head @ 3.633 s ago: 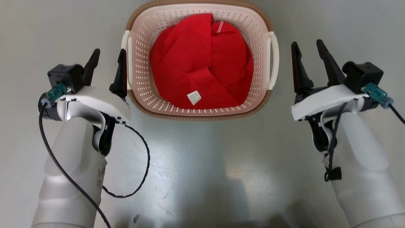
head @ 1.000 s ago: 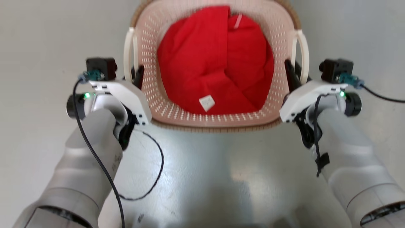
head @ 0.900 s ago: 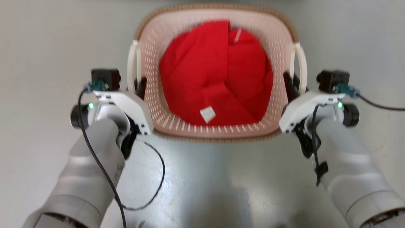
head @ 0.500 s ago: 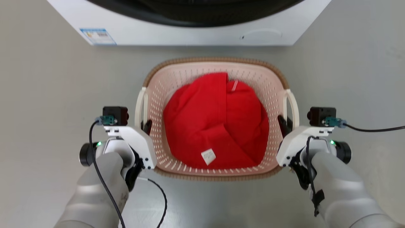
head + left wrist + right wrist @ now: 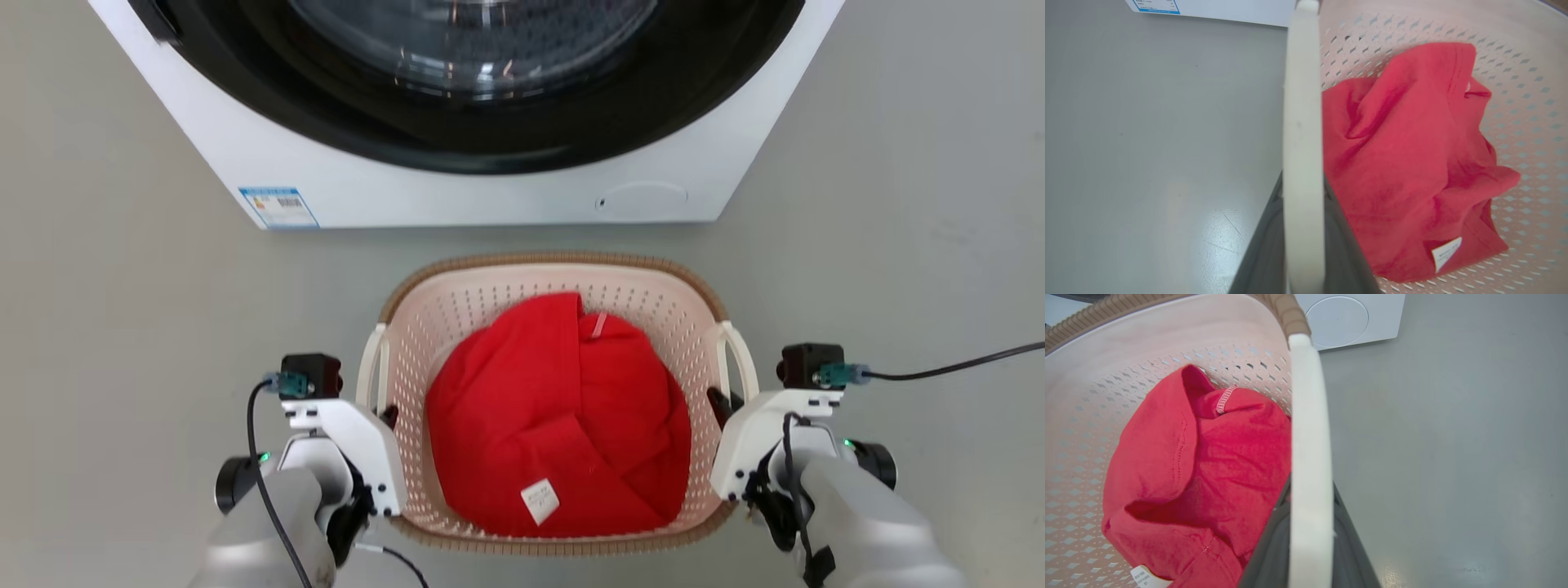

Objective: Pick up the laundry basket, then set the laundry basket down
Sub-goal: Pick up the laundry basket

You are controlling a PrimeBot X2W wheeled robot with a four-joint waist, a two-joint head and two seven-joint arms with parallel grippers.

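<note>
Head view: the basket (image 5: 555, 260) sat between the two grippers on the grey floor (image 5: 122, 327), near the washer (image 5: 490, 200) but apart from it. A red garment (image 5: 563, 416) lay bunched inside. The left gripper (image 5: 384, 415) was at the basket's left handle (image 5: 373, 371) and the right gripper (image 5: 720, 402) at its right handle (image 5: 739, 363). I could not tell whether the base was off the floor. To carry it well, I judge both arms should rise and sink together at one height, so the basket stays level and the garment does not slide. It should be set down flat before either grip opens. The washer's blue-edged sticker (image 5: 278, 207) and the garment's white tag (image 5: 540, 501) carried print too small to read

Left wrist view: the dark fingers (image 5: 1263, 249) stood close on either side of the white handle, clamped on it with no gap showing. The tag's lines were blurred, as was the sticker at the top edge

Right wrist view: the fingers (image 5: 1269, 551) likewise pinched the handle from both sides. A round cover (image 5: 1337, 320) showed on the washer's front, unmarked. No brand name could be read anywhere
</note>
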